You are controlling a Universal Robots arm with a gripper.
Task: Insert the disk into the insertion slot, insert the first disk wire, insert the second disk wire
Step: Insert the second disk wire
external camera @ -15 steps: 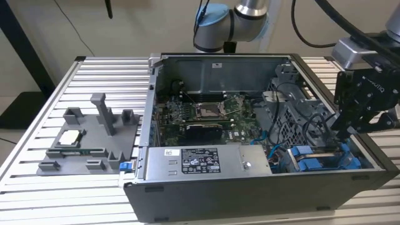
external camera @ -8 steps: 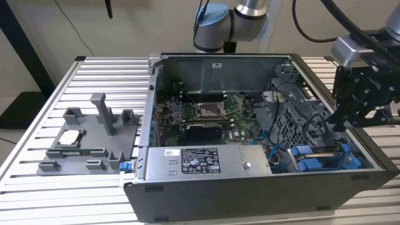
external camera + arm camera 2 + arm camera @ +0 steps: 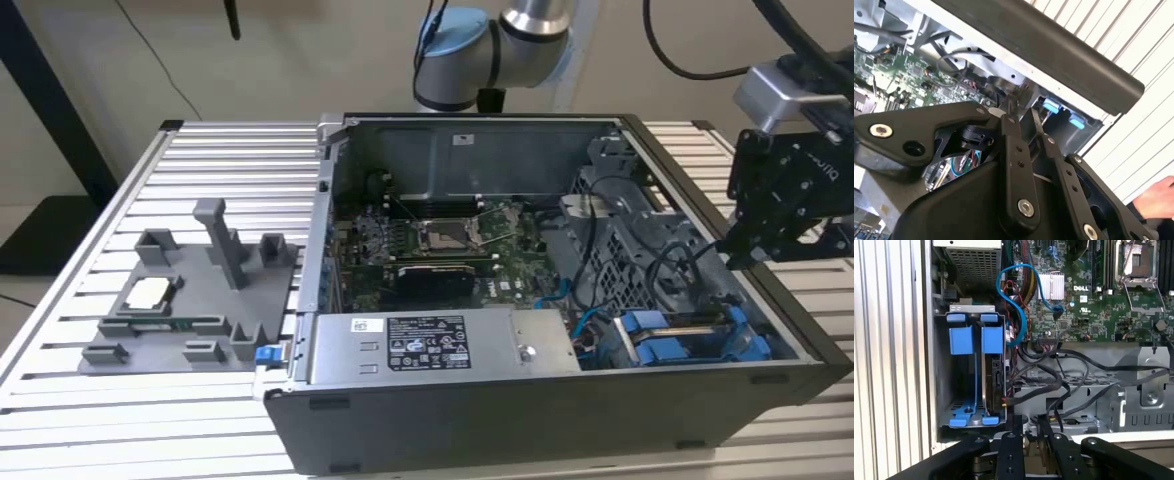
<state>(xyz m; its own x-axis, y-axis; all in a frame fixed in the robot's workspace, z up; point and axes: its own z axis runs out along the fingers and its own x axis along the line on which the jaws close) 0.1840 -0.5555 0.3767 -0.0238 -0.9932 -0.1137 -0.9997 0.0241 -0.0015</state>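
Slatted table [image 3: 80,400] carries an open computer case [image 3: 534,425]. A grey fixture tray [image 3: 200,290] lies beside it, toward the exterior view's left. Insertion slot [image 3: 972,308] sits at the case corner, with 2 blue tabs. Disk [image 3: 993,380] sits edge-on inside it. Gripper [image 3: 1027,424] hovers near the slot, fingers parted, gripping nothing. Black cables [image 3: 1094,367] lie close by.

Blue-railed grey insertion slot [image 3: 961,340], green motherboard [image 3: 1094,310]

An open computer case [image 3: 534,420] is lying on a slatted table [image 3: 80,420]. The gripper [image 3: 754,235] is hanging over the case's edge at the exterior view's right, above the blue-railed insertion slot [image 3: 687,338]. 1 grey fixture tray [image 3: 187,300] is sitting at the exterior view's left.
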